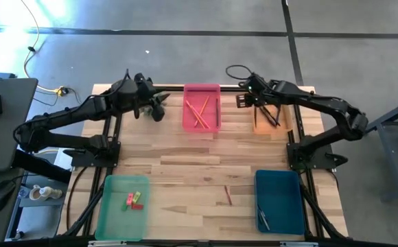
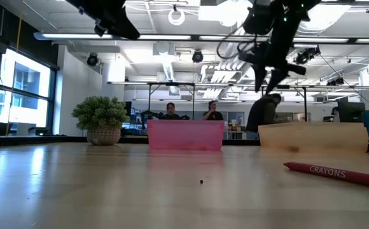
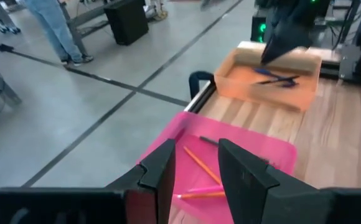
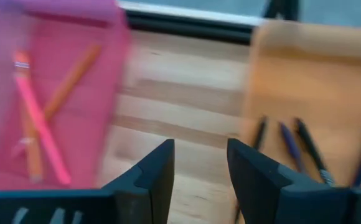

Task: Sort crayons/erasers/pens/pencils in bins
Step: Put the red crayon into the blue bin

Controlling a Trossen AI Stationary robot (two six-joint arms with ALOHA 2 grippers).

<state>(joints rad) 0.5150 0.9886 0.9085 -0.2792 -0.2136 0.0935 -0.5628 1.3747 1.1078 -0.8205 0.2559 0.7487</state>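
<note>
Right pincer (image 1: 266,110) hangs parted above orange bin (image 1: 284,126) holding pens (image 4: 308,149).

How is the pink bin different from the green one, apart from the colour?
The pink bin sits at the far edge of the table, between the two arms; the green bin sits at the near edge on the left arm's side. The pink bin holds long thin pencils, crossed over each other, while the green bin holds short chunky erasers, pink-red and yellow-green. Both are shallow rectangular trays of like size.
</note>
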